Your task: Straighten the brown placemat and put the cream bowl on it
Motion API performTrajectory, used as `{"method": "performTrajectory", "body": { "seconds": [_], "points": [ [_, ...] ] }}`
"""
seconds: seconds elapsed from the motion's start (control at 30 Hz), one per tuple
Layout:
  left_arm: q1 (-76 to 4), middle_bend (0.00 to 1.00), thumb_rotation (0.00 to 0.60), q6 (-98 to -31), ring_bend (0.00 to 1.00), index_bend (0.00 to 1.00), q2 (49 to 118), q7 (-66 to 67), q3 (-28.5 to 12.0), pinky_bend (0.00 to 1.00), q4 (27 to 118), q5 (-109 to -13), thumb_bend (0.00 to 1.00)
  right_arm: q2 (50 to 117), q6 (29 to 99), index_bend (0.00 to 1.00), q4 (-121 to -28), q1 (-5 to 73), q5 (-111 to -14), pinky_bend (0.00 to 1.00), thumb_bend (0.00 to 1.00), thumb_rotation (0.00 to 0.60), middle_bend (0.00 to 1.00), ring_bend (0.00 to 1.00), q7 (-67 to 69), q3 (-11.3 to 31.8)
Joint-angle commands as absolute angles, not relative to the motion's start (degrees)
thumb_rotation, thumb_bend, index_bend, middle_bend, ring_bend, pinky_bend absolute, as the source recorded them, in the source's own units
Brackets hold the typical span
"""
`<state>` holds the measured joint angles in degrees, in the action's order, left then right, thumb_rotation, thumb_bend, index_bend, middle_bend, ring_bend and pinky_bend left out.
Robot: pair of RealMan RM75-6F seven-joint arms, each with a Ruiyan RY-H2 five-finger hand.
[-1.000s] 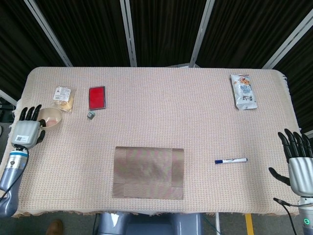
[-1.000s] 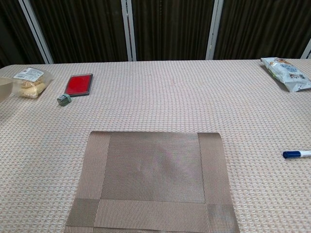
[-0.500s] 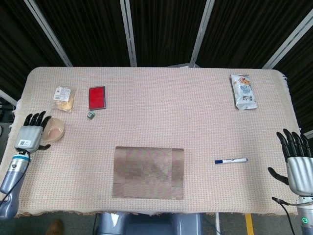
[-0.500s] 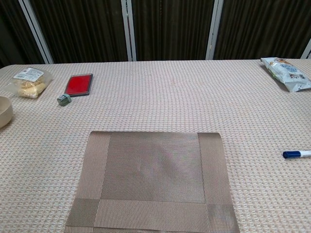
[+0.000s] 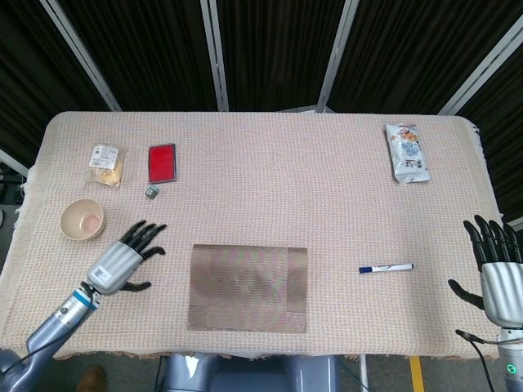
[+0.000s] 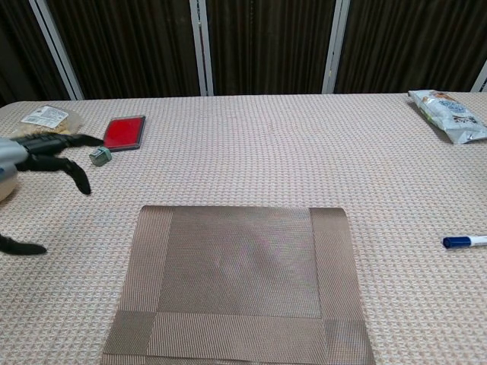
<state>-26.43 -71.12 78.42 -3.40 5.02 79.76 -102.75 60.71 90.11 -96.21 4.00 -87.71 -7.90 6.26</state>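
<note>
Just left of the left hand (image 5: pixel 122 260), near the desk (image 5: pixel 270 155) edge, the cream bowl (image 5: pixel 82 220) sits upright and apart from it, while the brown placemat (image 5: pixel 248 276) lies flat just right of that hand's fingertips, at the near edge. The left hand is released, its fingers spread and holding nothing, hovering between bowl and mat. The right hand (image 5: pixel 497 273) is likewise empty with fingers apart, well to the right of the blue marker (image 5: pixel 386 268). The placemat looks thin, woven and floppy, so it would likely slide under a flat press near a corner or edge rather than lift cleanly; its edges already appear close to square with the desk. The bowl looks small, light and rigid, probably smooth, so a grasp over the rim, thumb opposite the fingers, seems the safest hold. Beyond the left hand lie a snack packet (image 5: pixel 106 162), a red card (image 5: pixel 162 162) and a small clip (image 5: pixel 152 191).
</note>
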Motion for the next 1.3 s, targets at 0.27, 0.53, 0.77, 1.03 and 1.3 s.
{"method": "performTrajectory", "body": {
  "seconds": [0.27, 0.53, 0.77, 1.03, 1.3],
  "points": [
    [-28.5, 0.00, 0.600, -67.0, 0.00, 0.36, 87.6, -1.9, 9.1, 0.00, 77.3, -106.6, 0.00, 60.4, 90.4, 0.00, -95.7, 3.6, -86.8, 0.00, 0.00, 0.600, 0.00, 0.00, -7.1, 6.6],
    [-28.2, 0.00, 0.600, -66.6, 0.00, 0.37, 90.8, -4.0, 11.0, 0.00, 72.1, -106.7, 0.00, 60.7, 90.0, 0.00, -95.5, 3.8, -86.1, 0.00, 0.00, 0.600, 0.00, 0.00, -7.7, 6.8],
    [-27.9, 0.00, 0.600, -68.3, 0.00, 0.37, 91.7, -4.9, 11.4, 0.00, 68.7, -106.9, 0.00, 61.1, 89.3, 0.00, -95.3, 4.2, -85.9, 0.00, 0.00, 0.600, 0.00, 0.00, -8.3, 6.8],
    [-28.2, 0.00, 0.600, -68.5, 0.00, 0.38, 93.0, -5.1, 11.8, 0.00, 67.8, -107.0, 0.00, 61.1, 89.4, 0.00, -95.5, 4.2, -85.9, 0.00, 0.00, 0.600, 0.00, 0.00, -8.4, 6.9],
    [-28.6, 0.00, 0.600, -68.2, 0.00, 0.42, 93.3, -5.1, 12.0, 0.00, 68.0, -106.7, 0.11, 61.0, 89.5, 0.00, -95.4, 4.2, -85.7, 0.00, 0.00, 0.600, 0.00, 0.00, -8.1, 7.0]
  ]
}}
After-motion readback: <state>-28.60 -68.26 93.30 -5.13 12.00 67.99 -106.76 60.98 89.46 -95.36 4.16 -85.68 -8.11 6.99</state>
